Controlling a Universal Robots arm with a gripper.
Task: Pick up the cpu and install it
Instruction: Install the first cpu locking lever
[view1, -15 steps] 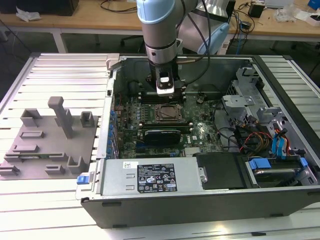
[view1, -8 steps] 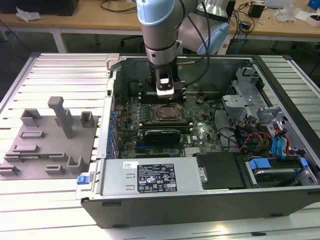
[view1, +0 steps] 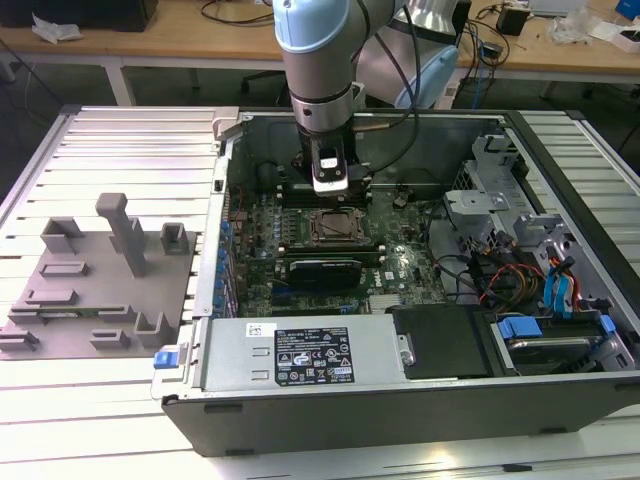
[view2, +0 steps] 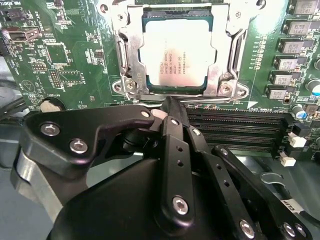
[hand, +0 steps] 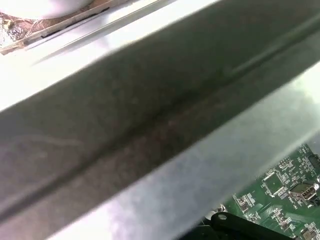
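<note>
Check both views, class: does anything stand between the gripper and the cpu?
Nothing visible does. The cpu already lies in its socket, and the gripper sits right at the socket frame's edge.

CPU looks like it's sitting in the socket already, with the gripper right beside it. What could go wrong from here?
1. In the second wrist view the gripper has its fingers closed together, its tip right at the socket frame edge; a sideways slip could scrape the frame or nudge the cpu.
2. The memory slots lie close beside the fingers, so a careless retreat might catch them.
3. The cpu may not be fully seated; that cannot be confirmed here.
</note>
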